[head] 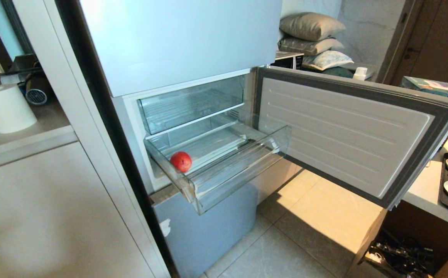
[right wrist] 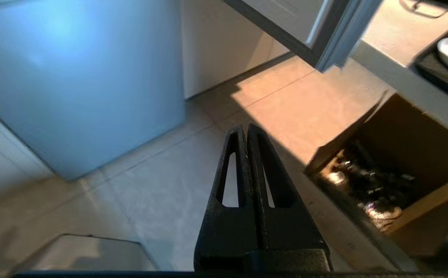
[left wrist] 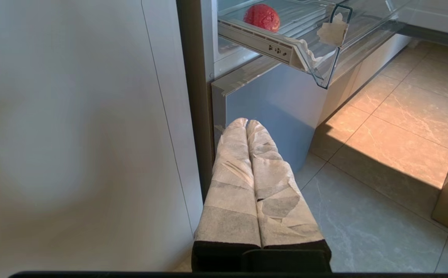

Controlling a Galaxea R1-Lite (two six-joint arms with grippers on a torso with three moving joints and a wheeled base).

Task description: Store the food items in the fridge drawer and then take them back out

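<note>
Resting alone in the fridge drawer, near its front left corner, the apple is stored. My right gripper and left gripper hang pinched together, empty, below that drawer, so I judge retrieval comes next.

Left gripper: fingers wrapped in pale crinkled tape, black base. Right gripper: bare black textured fingers with long slots.

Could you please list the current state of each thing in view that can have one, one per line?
Fridge drawer: pulled out, holding only the apple.
Apple: resting in the drawer's left front corner, not held.
Upper clear drawer: pushed in, empty.
Middle fridge door: swung open.
Bottom fridge door: closed.
Left gripper: shut, empty, low beside the fridge.
Right gripper: shut, empty, above the floor.
</note>
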